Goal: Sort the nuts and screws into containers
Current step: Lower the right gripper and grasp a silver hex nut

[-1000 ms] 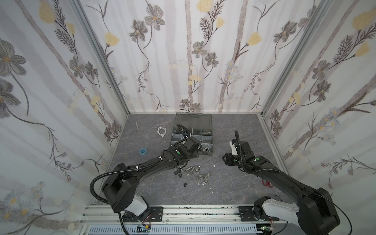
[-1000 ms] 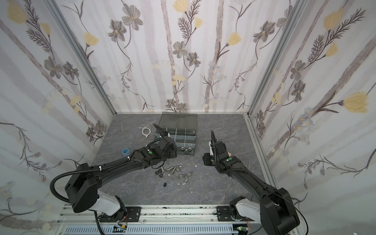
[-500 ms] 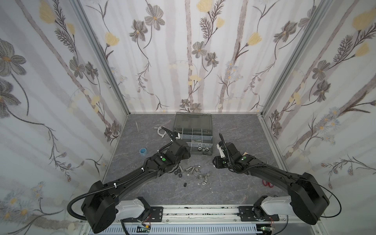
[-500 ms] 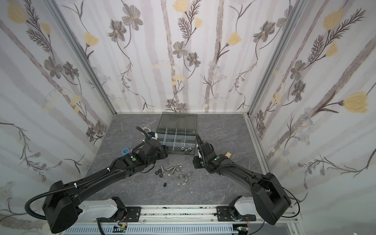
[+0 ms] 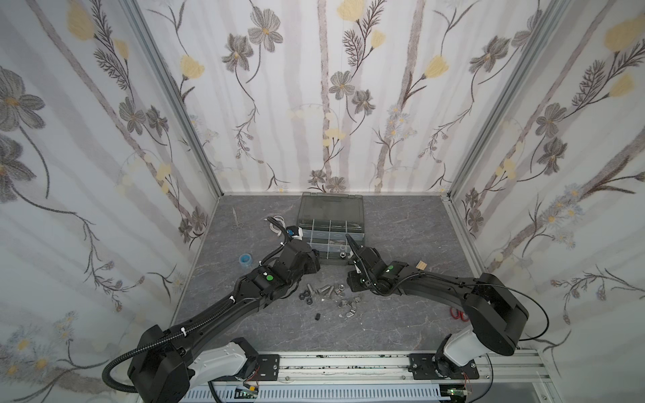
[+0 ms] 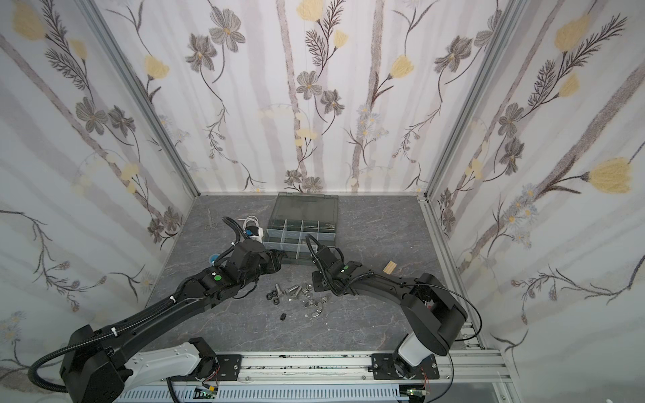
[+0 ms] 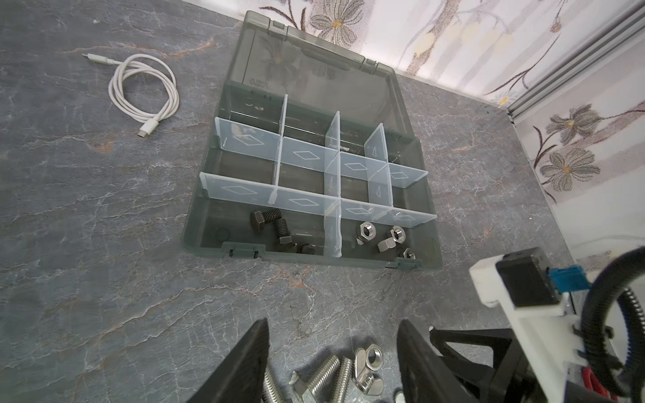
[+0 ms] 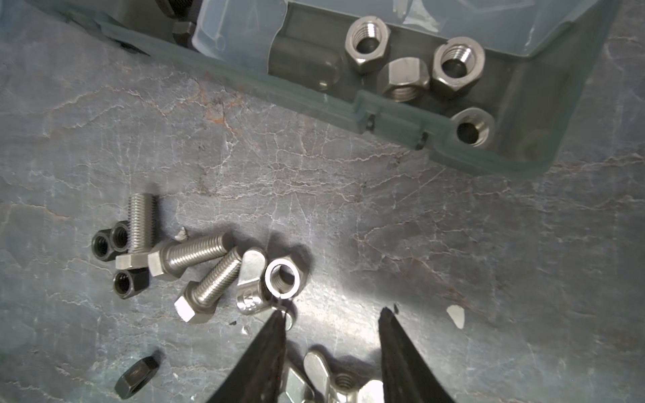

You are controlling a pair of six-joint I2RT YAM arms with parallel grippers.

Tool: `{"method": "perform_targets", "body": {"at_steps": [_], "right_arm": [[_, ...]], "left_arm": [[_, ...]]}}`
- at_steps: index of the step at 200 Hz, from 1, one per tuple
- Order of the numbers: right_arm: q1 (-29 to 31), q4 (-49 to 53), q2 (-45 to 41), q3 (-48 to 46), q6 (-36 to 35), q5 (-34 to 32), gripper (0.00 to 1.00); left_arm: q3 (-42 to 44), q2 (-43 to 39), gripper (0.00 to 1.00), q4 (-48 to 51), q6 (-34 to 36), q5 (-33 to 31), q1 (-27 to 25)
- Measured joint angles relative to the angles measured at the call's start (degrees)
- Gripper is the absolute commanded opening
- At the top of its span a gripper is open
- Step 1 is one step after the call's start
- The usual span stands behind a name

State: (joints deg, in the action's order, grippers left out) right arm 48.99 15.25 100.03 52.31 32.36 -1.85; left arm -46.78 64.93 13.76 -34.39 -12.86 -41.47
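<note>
Loose screws and nuts lie on the bench before the case, its front containers holding screws left, nuts right; a cable lies left of it.

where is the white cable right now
In both top views the white cable lies on the table just left of the open organizer case, toward the back.
</note>
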Motion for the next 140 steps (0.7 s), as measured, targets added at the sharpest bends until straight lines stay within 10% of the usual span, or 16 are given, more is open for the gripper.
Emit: {"method": "perform_targets", "body": {"at_steps": [140], "right_arm": [[4.4, 2.5, 5.7, 1.6, 2.6, -2.0, 0.43]], "left_arm": [[4.0, -1.8, 0.60, -4.4, 0.2, -0.2, 1.7]]}}
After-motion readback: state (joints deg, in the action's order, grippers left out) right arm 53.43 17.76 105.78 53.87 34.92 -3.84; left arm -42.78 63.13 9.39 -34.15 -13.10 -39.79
